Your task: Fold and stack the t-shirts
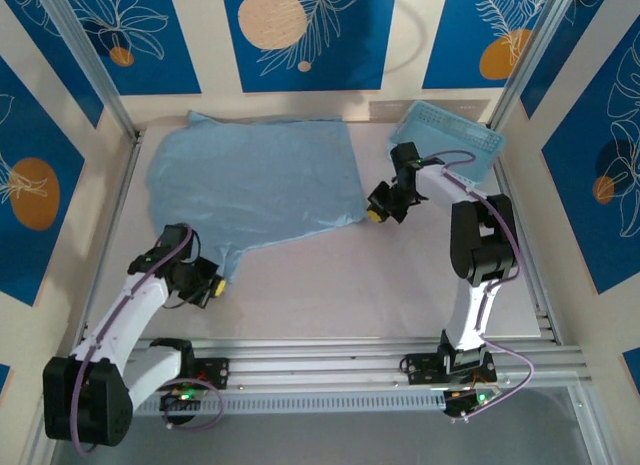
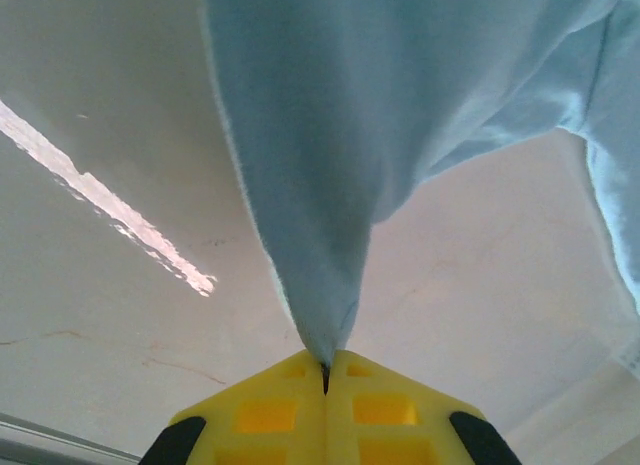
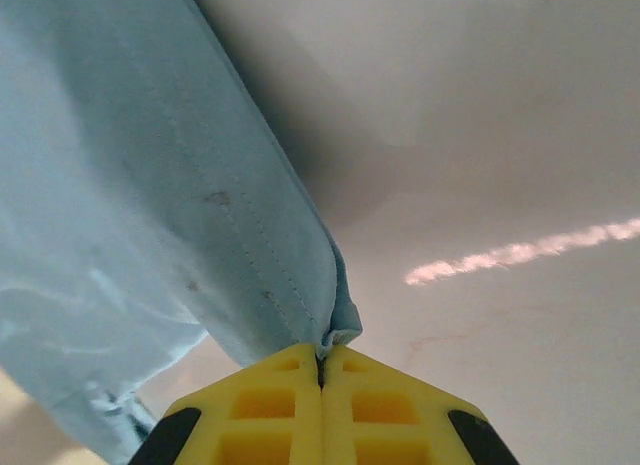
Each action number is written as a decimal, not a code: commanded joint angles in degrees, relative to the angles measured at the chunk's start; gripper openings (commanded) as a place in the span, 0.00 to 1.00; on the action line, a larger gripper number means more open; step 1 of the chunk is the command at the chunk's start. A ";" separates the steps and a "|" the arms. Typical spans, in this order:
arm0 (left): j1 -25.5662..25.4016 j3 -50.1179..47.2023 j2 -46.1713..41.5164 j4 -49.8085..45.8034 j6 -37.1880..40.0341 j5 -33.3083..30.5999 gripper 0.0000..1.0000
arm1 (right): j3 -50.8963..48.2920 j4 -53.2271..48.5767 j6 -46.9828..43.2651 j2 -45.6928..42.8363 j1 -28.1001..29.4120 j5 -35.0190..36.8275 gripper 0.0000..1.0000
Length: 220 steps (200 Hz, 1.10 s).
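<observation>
Bright, even light fell from overhead, and the top view was sharp, with only faint shadows on the table [image 1: 330, 285]. Both wrist views showed a white streak of glare across the tabletop. The t-shirt [image 3: 150, 185] cast a soft dark shadow beneath its hem, and the nearest cloth looked slightly blurred.

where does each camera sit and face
Top external: above and behind the bases, looking down at the white table, the light dusty-blue cotton t-shirt and the light-blue plastic lattice basket; both arms show.
Left wrist: on the left arm, looking past the yellow left gripper, shut on a shirt tip.
Right wrist: likewise past the right gripper, shut on a hemmed corner.
Shared: all three show the shirt.
</observation>
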 commanded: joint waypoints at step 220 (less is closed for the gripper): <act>-0.77 2.51 -16.58 -28.68 -7.89 -20.89 0.00 | -11.06 -10.41 -6.20 -10.25 -3.85 15.03 0.00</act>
